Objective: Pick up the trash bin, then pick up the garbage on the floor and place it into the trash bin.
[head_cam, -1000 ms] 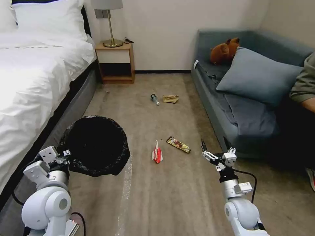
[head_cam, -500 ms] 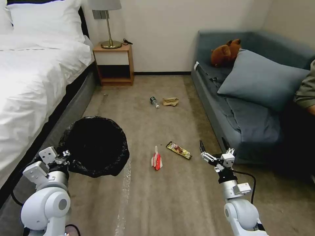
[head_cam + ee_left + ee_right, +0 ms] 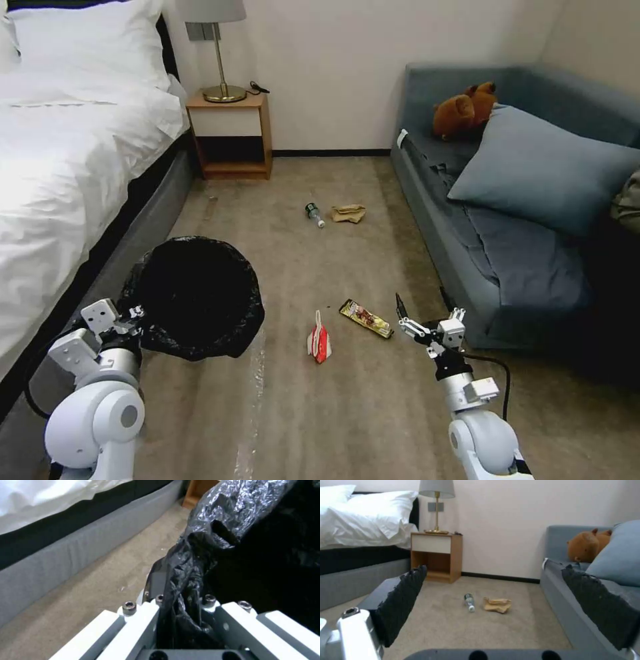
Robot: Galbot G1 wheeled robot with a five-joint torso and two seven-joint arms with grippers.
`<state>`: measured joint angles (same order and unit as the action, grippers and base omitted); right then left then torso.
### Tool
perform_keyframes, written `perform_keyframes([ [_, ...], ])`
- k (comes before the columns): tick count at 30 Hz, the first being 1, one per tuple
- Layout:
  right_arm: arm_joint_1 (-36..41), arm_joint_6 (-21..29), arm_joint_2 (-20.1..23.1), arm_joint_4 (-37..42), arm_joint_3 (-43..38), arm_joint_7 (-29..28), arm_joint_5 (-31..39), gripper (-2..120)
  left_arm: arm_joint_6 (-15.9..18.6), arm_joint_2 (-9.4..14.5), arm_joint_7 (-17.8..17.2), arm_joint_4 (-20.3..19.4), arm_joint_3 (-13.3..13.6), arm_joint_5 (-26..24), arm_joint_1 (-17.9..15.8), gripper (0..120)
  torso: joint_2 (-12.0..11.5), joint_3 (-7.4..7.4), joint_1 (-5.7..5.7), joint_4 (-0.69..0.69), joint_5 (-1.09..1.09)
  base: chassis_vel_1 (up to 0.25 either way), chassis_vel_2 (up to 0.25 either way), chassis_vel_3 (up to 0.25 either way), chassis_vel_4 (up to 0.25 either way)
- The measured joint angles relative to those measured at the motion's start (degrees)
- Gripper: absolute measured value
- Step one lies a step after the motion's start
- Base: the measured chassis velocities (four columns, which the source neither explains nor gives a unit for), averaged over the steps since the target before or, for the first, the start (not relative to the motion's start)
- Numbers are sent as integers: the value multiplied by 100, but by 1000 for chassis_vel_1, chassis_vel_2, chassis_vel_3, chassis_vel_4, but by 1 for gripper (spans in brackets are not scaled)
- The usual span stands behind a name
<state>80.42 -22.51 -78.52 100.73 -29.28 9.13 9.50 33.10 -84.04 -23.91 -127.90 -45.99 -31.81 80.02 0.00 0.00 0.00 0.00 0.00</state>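
Bin (image 3: 197,293) upright, mouth upward

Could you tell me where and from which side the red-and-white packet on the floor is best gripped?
Probably from above, pinching the raised upper edge of the red-and-white packet: it stands crumpled on the carpet, narrow enough for the open right gripper.

Hidden under the black liner (image 3: 200,293), the trash bin's white wall; cut off, seemingly, the lamp (image 3: 215,40) shade.
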Motion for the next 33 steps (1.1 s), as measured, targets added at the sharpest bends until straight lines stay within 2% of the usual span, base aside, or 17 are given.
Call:
perform_keyframes([
  [33,-112,25,81,-176,201,40,-55,100,-165,-46,127,137,-62,36,46,3,0,0,0,0,0,-70,71,73,-68],
])
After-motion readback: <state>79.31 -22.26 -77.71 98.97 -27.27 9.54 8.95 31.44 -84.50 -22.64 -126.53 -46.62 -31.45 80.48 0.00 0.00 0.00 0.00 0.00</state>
